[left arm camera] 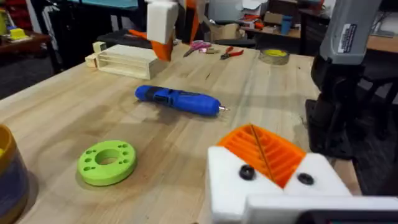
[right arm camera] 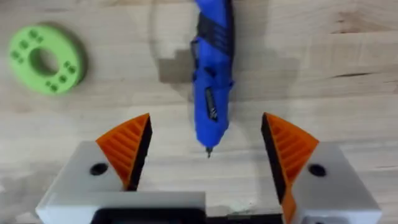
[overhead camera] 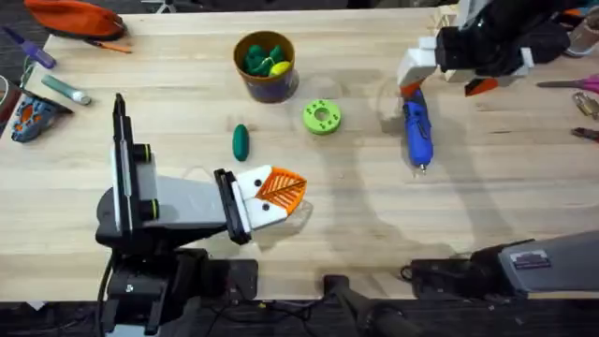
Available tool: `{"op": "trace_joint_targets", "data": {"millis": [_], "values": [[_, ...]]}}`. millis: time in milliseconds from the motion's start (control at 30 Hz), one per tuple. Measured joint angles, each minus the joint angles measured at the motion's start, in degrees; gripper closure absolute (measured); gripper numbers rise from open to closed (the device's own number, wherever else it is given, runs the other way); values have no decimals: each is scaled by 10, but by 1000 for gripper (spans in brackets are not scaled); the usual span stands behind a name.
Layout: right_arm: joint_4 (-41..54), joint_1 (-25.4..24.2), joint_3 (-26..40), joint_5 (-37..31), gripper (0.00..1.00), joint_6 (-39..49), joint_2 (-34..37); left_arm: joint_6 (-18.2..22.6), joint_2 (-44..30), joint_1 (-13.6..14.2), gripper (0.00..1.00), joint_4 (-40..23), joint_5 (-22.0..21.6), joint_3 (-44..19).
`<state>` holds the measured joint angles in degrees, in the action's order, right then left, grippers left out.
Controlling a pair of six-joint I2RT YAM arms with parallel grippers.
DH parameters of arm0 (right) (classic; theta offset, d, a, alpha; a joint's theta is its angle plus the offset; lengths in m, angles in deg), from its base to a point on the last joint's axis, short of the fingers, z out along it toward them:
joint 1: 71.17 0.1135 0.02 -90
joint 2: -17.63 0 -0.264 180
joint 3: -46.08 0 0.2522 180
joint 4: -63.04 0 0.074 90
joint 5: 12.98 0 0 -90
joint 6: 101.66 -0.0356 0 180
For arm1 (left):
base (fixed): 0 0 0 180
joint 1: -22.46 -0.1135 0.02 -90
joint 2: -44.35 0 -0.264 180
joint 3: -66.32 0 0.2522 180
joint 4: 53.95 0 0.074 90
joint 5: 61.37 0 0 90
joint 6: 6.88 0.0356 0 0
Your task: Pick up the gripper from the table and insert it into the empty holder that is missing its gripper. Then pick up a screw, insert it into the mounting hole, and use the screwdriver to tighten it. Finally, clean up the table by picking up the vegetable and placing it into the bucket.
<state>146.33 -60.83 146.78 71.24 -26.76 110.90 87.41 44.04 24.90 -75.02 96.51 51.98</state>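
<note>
The blue screwdriver (overhead camera: 417, 131) lies on the table at the right, its silver bit toward the near edge. My right gripper (overhead camera: 445, 87) hangs open over its far end; in the right wrist view the screwdriver (right arm camera: 210, 74) lies between the spread orange fingertips (right arm camera: 127, 146). My left gripper (overhead camera: 281, 192) rests low near the front, its orange tips shut together on nothing. The dark green vegetable (overhead camera: 241, 141) lies left of centre. The bucket (overhead camera: 265, 65) stands behind it with green and yellow pieces inside. A loose orange gripper, a screw and an empty holder are out of view.
A lime-green ring disc (overhead camera: 321, 116) lies between the bucket and the screwdriver. A pale wooden slotted box (left arm camera: 124, 61) sits at the far right edge. Scissors (overhead camera: 573, 84) and pliers lie at the right, and an orange pouch (overhead camera: 75, 17) and small tools lie at the far left.
</note>
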Motion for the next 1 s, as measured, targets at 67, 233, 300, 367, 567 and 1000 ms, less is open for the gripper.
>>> {"op": "trace_joint_targets", "data": {"millis": [67, 233, 300, 367, 567, 1000], "values": [[-6, -14, 0, 0, 8, 5, 18, 0, 0, 0, 985, 0, 0, 0], [-11, -36, 0, 0, 8, 35, 73, 0, 0, 0, 985, 0, 0, 0], [-13, -36, -1, 0, 8, 45, 91, 0, 0, 0, 985, 0, 0, 0], [-15, -36, -1, 0, 8, 53, 120, 0, 0, 0, 985, 0, 0, 0], [-65, -36, -14, 1, 10, 47, 142, 0, 0, 0, 985, 0, 0, 0], [-119, -58, -62, 33, 8, 47, 142, 0, 0, 0, 985, 0, 0, 0]]}}
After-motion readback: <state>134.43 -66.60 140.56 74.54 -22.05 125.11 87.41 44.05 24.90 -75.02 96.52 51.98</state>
